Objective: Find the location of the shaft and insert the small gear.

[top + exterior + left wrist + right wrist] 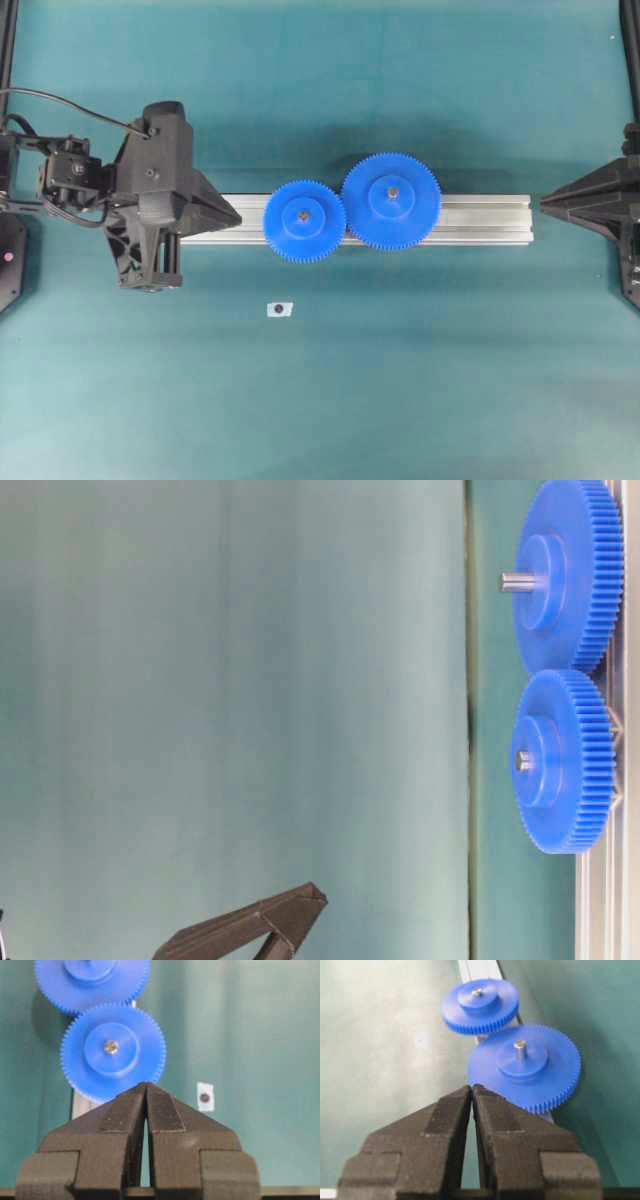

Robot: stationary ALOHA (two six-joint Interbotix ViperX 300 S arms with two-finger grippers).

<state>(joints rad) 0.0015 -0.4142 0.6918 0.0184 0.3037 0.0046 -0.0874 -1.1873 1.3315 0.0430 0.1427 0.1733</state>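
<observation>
While both black grippers, left and right, sit pressed together and empty, the small blue toothed plastic gear rests on its grey metal shaft above teal table.

We see the left gripper at the left side of the overhead view, fingers pressed together to a point, holding nothing. The right gripper sits at the far right edge, its fingers likewise closed tip to tip and empty.

No readable text, label or number shows anywhere.
</observation>
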